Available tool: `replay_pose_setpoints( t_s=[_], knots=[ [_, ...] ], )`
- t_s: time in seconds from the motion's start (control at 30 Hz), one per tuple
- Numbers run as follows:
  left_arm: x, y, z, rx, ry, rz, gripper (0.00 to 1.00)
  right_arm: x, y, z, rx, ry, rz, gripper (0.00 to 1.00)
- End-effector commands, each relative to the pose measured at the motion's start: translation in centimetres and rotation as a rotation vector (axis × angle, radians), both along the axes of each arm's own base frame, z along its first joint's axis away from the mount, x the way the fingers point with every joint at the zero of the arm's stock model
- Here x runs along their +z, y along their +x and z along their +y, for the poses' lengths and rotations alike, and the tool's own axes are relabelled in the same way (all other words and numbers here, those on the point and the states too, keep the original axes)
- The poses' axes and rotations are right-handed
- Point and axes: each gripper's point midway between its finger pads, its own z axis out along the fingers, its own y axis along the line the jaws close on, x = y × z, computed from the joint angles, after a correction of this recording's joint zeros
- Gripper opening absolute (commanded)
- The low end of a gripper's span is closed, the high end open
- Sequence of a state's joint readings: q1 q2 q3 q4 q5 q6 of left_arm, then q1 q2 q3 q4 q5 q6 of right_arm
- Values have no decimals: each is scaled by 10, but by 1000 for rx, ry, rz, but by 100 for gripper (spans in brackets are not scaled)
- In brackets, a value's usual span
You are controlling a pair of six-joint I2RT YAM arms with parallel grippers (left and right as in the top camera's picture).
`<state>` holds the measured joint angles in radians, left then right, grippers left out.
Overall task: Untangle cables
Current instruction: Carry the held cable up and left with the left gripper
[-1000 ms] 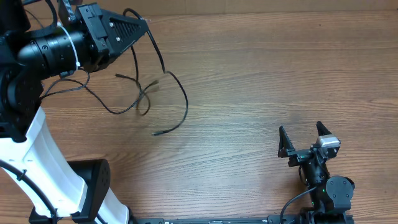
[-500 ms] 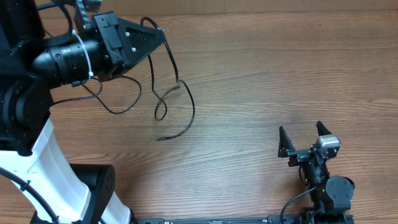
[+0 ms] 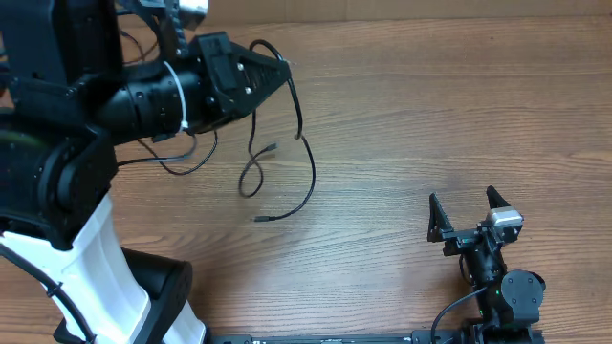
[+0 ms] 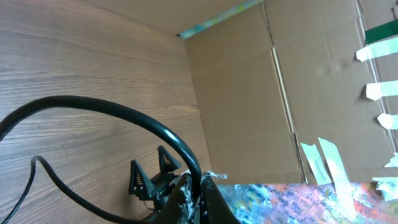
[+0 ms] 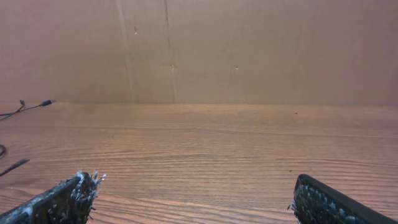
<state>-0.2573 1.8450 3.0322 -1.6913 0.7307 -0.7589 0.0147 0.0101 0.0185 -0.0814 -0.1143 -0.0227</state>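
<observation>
Showing a black left arm (image 3: 134, 91) banded with a white zip tie (image 3: 173, 94), joining a white link (image 3: 91, 253). Tapering into a black wedge-shaped left gripper (image 3: 285, 69). Pairing a smaller black right arm (image 3: 507, 291) with a grey block (image 3: 501, 219) and rough black fingers (image 5: 65, 200).

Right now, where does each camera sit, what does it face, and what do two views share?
Overhead: above the table, looking straight down; left gripper holding the cables up, right gripper open.
Left wrist: raised, facing across toward a cardboard wall; a loop of the cables close up.
Right wrist: low, facing level at another wall; own fingers apart.
Shared: overhead and left wrist both show the right gripper.
</observation>
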Motion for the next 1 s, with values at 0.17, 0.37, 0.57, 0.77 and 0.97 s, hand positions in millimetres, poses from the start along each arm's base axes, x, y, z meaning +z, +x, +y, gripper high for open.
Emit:
replay_pose_setpoints(
  t_s=[0.17, 0.37, 0.57, 0.77, 0.97],
  knots=[
    [5, -16, -10, -2, -2, -3, 4, -2, 0, -2, -10, -9, -3, 100],
    [-2, -17, -21, 17, 36, 11, 4, -2, 0, -2, -10, -9, -3, 100],
    [-23, -8, -31, 76, 120, 49, 4, -2, 0, -2, -10, -9, -3, 100],
    [-54, 13, -27, 146, 214, 130, 4, -2, 0, -2, -10, -9, -3, 100],
    [-87, 25, -27, 152, 307, 200, 4, -2, 0, -2, -10, -9, -3, 100]
  ],
)
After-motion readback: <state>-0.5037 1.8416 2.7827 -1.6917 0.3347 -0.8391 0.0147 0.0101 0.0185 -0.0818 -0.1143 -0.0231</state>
